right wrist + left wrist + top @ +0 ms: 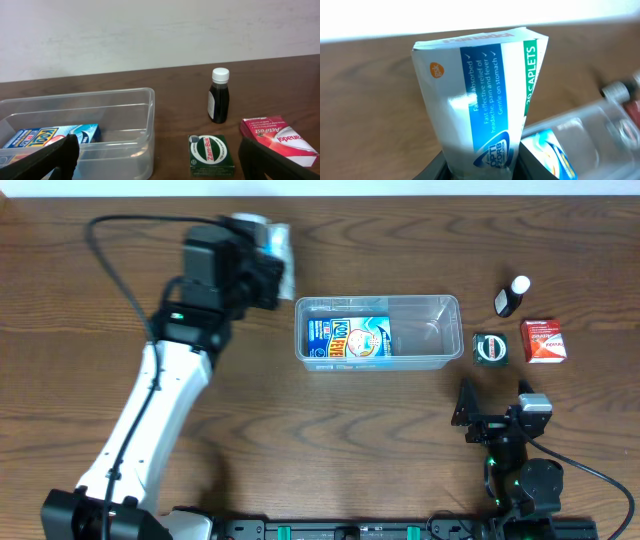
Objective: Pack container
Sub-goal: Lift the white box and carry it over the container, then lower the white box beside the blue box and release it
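From overhead, the container [378, 299] lies mid-bench with its long side across the view. A blue box [350, 338] lies flat in its left half, which leaves the right half free for more. The left end effector [272, 265] hangs up and to the left of the tub, clenched on a white-and-blue carton [280, 260]. That looks like the next item on its way in. A dark bottle [512, 296], a green box [490, 348] and a red box [543, 340] wait in a loose group just right of the container.

The left wrist view shows the carton gripped at its lower end, so the "caplets" panel stands clear above the fingers [535, 162]. The tub at lower right is blurred, and I cannot tell how high the carton sits over it.

In the right wrist view, the right end effector [157, 150] is released. Its fingers are spread wide, well above the bench, and face the three waiting items while touching none.
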Available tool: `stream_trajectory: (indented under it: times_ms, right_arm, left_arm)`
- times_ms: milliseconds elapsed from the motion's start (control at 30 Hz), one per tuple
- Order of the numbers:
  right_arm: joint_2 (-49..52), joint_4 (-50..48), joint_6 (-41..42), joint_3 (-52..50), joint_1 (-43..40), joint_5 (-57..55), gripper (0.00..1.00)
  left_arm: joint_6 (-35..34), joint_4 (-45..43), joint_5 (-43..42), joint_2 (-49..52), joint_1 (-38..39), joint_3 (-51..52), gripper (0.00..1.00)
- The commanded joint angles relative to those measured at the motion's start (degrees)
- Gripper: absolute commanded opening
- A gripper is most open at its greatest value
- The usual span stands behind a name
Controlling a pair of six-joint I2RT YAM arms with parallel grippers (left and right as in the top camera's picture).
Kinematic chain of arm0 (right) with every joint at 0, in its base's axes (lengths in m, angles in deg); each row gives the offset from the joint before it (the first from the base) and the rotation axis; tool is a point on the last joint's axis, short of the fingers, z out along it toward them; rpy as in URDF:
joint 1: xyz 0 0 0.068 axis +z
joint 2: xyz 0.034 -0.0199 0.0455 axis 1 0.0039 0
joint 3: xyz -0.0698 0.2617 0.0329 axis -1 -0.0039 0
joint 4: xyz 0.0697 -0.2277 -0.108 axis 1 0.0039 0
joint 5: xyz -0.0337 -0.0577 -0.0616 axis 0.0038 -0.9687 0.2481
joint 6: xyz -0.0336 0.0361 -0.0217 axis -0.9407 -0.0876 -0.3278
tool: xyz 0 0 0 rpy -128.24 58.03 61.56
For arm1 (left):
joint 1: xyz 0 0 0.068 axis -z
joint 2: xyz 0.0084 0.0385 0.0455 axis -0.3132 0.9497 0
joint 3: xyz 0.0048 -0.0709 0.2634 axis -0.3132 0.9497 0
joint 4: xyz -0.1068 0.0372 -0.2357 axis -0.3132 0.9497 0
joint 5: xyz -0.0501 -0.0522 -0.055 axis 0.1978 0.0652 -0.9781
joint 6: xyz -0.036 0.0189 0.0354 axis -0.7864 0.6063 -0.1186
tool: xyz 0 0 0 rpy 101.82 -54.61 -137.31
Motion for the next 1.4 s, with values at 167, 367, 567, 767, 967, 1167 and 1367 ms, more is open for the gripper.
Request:
stream_trajectory:
  times_ms: [167,367,567,767,967,1167,1367]
  right_arm:
    - [-0.1,0.2,-0.9,-0.1,-0.4,-0.1,0.99]
    - [-0.1,0.2,-0.9,-0.1,-0.4,-0.1,0.99]
    - [-0.1,0.2,-0.9,-0.1,-0.4,-0.1,0.99]
    - [-0.1,0.2,-0.9,-0.1,-0.4,-0.1,0.99]
    - [-0.1,0.2,-0.9,-0.1,-0.4,-0.1,0.99]
    - [-0.1,0.2,-0.9,-0.1,-0.4,-0.1,0.99]
    - [-0.1,0.2,-0.9,-0.1,-0.4,-0.1,0.99]
  left_arm:
    - [23.0,-1.9,-0.7,-1.0,11.9,-0.2,0.33]
    - [24.9,-3.3,-0.7,0.3,15.5,-0.2,0.33]
    - [28.3,-3.3,-0.7,3.9,16.1,-0.2,0.33]
    - [35.7,-3.3,-0.7,5.9,16.1,-0.2,0.33]
    - [43.6,-3.1,-0.7,6.1,16.1,-0.2,0.33]
    - [44.4,-1.9,-0.7,6.4,16.1,0.2,0.33]
    - [45.7,-1.5,-0.7,9.3,16.1,0.2,0.33]
